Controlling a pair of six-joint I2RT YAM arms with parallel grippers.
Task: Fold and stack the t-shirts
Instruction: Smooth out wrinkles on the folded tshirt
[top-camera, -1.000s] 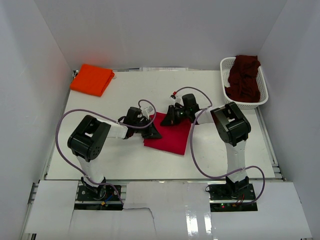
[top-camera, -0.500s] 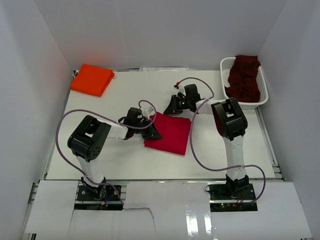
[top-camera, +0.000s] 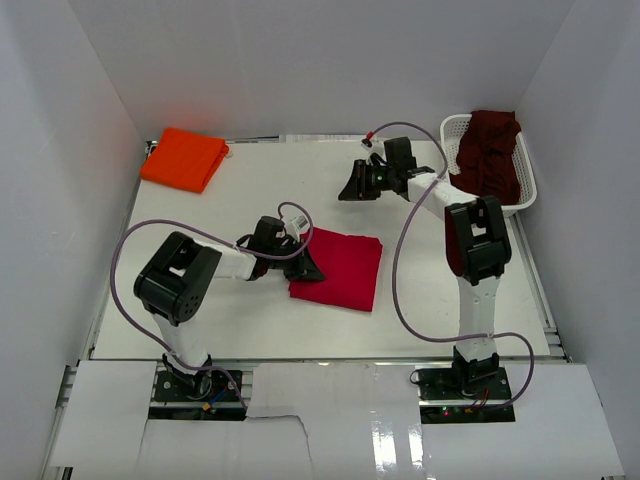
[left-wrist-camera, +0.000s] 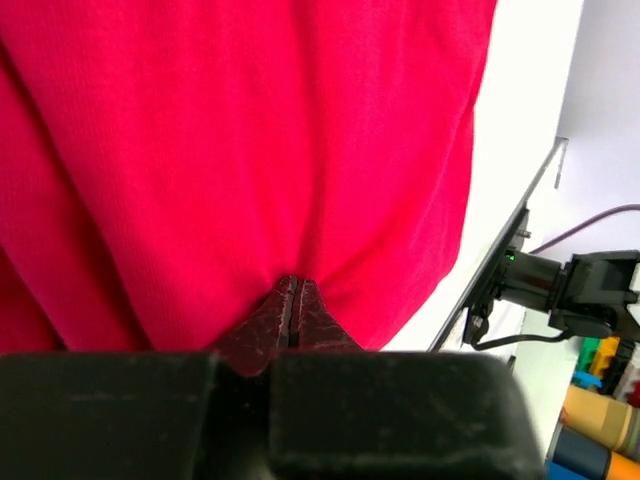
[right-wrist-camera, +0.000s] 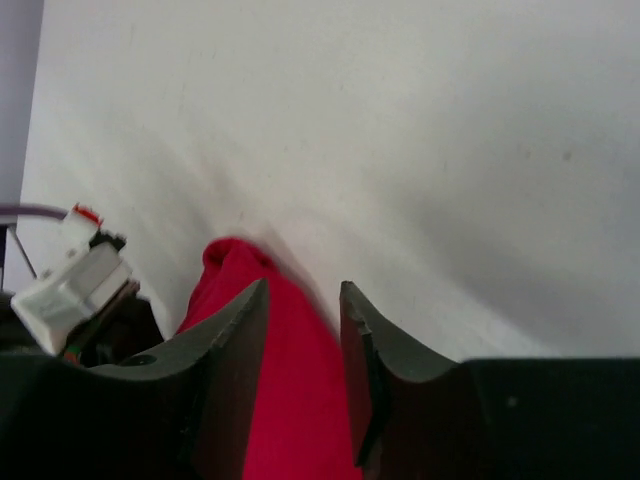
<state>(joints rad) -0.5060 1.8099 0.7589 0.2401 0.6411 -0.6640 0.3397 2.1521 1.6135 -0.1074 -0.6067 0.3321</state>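
My right pincer (top-camera: 351, 187) has pulled away, jaws apart and empty. My left pincer (top-camera: 304, 267) clamps the red shirt (top-camera: 343, 268); tugging 1-handed could undo its fold.

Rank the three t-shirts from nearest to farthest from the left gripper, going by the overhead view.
1. Red t-shirt: mid-table, pinched in the left gripper.
2. Orange t-shirt: far left corner.
3. Maroon t-shirt: far right, in the white basket.
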